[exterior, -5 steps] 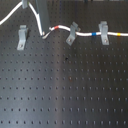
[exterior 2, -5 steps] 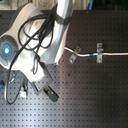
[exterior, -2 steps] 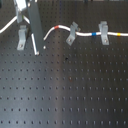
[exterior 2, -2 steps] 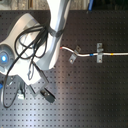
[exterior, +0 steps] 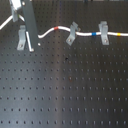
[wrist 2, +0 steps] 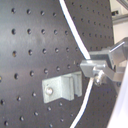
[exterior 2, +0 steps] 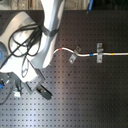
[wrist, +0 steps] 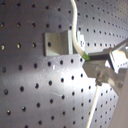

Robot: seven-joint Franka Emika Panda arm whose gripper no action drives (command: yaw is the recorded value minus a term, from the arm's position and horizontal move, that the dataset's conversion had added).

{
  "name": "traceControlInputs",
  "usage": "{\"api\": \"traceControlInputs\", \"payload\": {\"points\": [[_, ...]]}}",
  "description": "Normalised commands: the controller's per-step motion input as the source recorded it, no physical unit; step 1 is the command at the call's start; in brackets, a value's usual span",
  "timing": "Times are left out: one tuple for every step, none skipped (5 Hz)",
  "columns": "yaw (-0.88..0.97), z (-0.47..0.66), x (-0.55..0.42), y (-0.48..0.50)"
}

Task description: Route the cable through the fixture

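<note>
In the first exterior view the white cable (exterior: pixel 85 34) runs from the right through a squarer clip and a slanted clip, with a blue and a red band, then dips toward my gripper (exterior: pixel 31 45). The gripper is shut on the cable right beside the narrow upright fixture (exterior: pixel 21 39). In both wrist views the fixture (wrist: pixel 56 43) (wrist 2: pixel 62 87) sits just next to the fingers (wrist: pixel 97 59) (wrist 2: pixel 95 65). The cable (wrist: pixel 75 30) (wrist 2: pixel 75 30) crosses its edge. I cannot tell whether the cable lies in the notch. In the second exterior view the arm hides the fixture.
A slanted grey clip (exterior: pixel 72 33) (exterior 2: pixel 74 56) and a wider grey clip (exterior: pixel 104 32) (exterior 2: pixel 100 52) hold the cable on the black perforated board (exterior: pixel 70 90). The robot's base and dark hoses (exterior 2: pixel 20 45) fill the second exterior view's left.
The gripper has come down toward the board beside the fixture, carrying the cable. The loose cable now sags in a curve between the gripper and the slanted clip.
</note>
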Motion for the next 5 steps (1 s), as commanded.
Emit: {"api": "traceControlInputs", "payload": {"points": [[0.0, 0.21, -0.425, -0.023], [0.02, 0.23, -0.34, 0.197], [0.11, 0.26, -0.287, 0.214], [0.1, 0.25, -0.225, 0.104], [0.09, 0.19, -0.202, -0.017]]}}
